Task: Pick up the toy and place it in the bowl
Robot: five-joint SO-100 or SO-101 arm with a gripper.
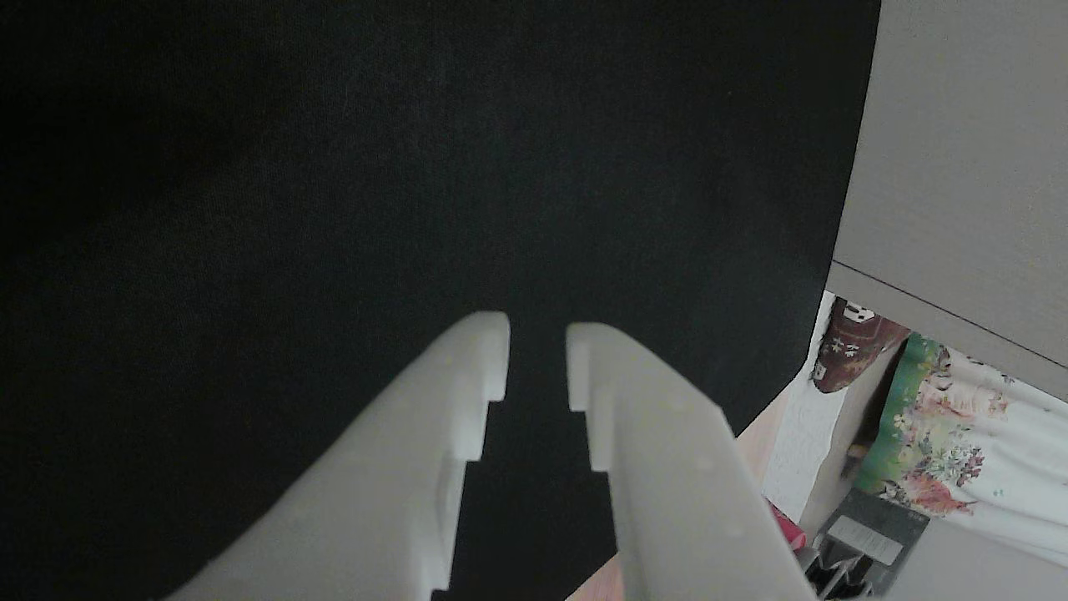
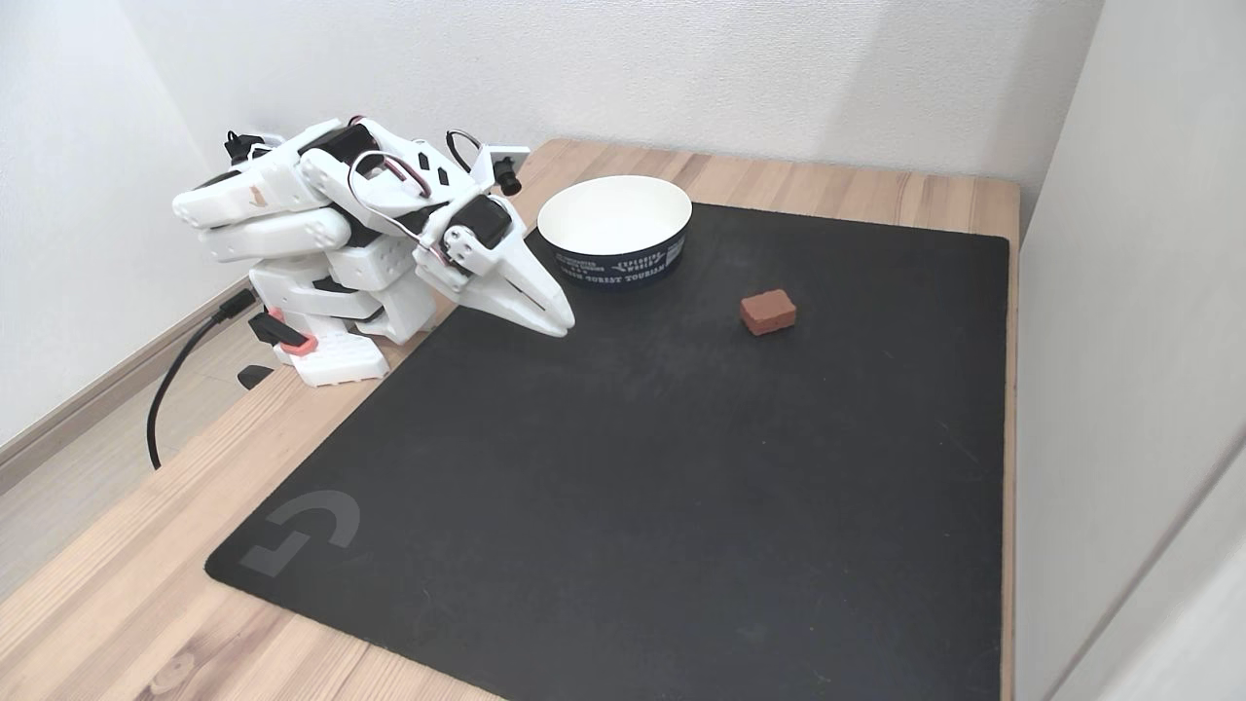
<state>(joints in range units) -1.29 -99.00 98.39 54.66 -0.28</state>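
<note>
The toy (image 2: pixel 768 312), a small dark-red rounded block, lies on the black mat (image 2: pixel 633 487) in the fixed view, right of centre and toward the back. The bowl (image 2: pixel 613 261), white inside with a dark printed band, stands at the mat's back edge, left of the toy, with nothing in it. My white arm is folded low at the back left, and the gripper (image 2: pixel 563 326) points down over the mat's left part, in front of the bowl and well left of the toy. In the other view the gripper (image 1: pixel 538 334) hangs over bare mat (image 1: pixel 334 167), tips nearly together with nothing between them.
The mat covers most of a wooden table (image 2: pixel 117 604). A pale wall panel (image 2: pixel 1129 341) runs along the table's right edge. The arm's base (image 2: pixel 331 350) and a black cable (image 2: pixel 170 380) sit at the left. Bare mat stretches between gripper and toy.
</note>
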